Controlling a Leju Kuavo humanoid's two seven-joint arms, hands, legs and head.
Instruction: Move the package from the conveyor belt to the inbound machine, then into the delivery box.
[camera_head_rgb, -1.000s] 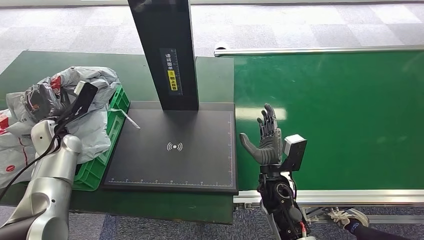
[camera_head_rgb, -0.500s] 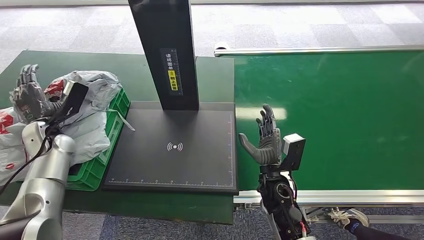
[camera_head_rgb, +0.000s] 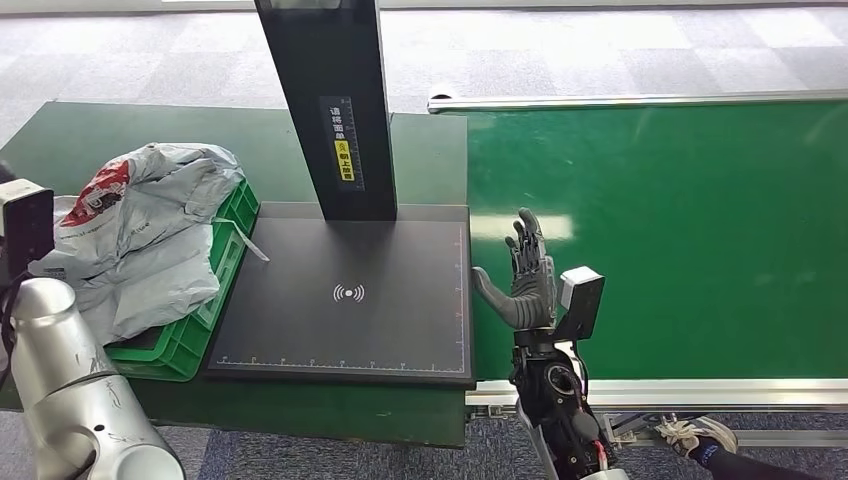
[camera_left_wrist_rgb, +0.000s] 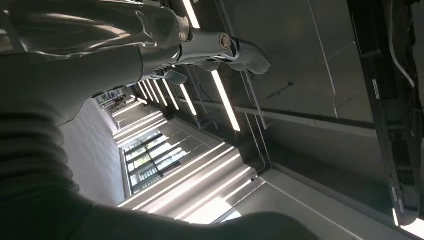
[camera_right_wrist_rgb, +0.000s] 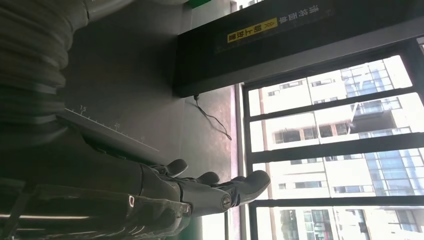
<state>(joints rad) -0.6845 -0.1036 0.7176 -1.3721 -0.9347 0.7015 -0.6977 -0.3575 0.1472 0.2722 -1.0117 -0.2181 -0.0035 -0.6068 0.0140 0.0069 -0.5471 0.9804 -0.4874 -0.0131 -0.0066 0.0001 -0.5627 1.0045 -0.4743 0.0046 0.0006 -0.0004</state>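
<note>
A grey package (camera_head_rgb: 150, 235) lies in the green delivery box (camera_head_rgb: 190, 330) beside the inbound machine (camera_head_rgb: 350, 300), while the right hand (camera_head_rgb: 525, 280) and left hand (camera_left_wrist_rgb: 220, 47) are empty, fingers spread.

Crinkled glossy grey plastic is seen on the package (camera_head_rgb: 140, 225) in the ribbed green plastic delivery box (camera_head_rgb: 190, 335). Beside the right hand (camera_head_rgb: 525, 285), a matt black scanner plate (camera_head_rgb: 350, 330) and smooth, faintly sheened green conveyor belt (camera_head_rgb: 680, 230) are shown.

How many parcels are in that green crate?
1 that I can tell: a grey package in the green crate. More may be hidden underneath.
</note>
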